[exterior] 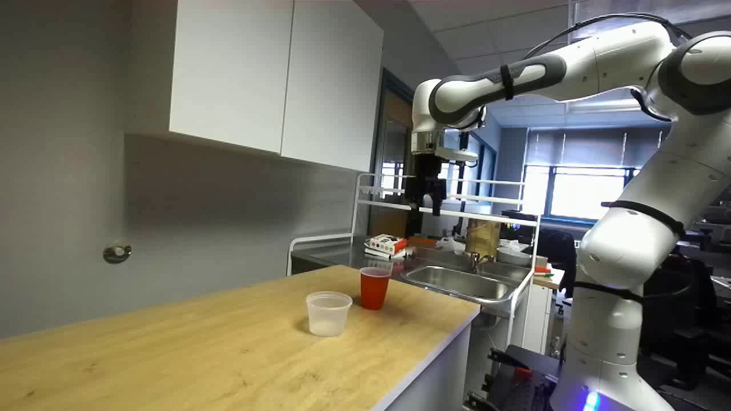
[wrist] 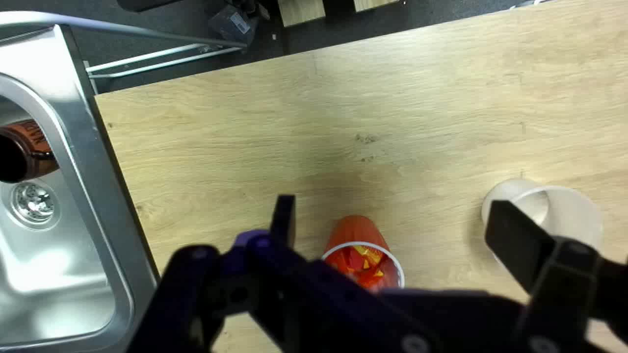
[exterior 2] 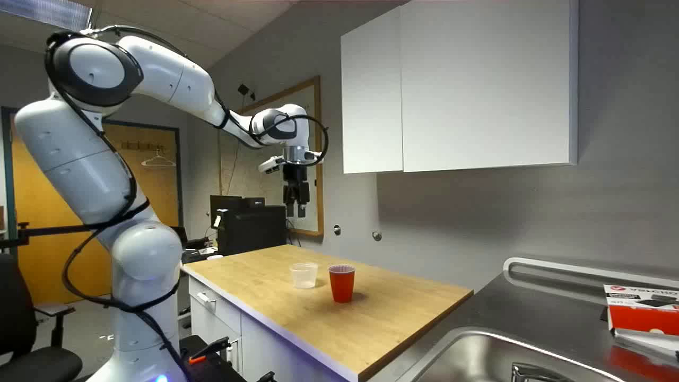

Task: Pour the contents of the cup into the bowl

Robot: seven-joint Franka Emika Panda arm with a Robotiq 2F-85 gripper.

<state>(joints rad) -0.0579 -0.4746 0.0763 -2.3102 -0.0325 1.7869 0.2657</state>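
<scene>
Both jaws of my empty gripper (exterior 2: 296, 210) stand wide apart, well above the red cup (exterior 2: 342, 284), which I judge light and flexible, so I'd pinch it gently at mid-wall.

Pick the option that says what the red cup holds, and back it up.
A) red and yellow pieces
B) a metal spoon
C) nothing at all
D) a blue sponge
A: the wrist view looks into the mouth of the red cup, where red and yellow pieces show inside its pale rim.
</scene>
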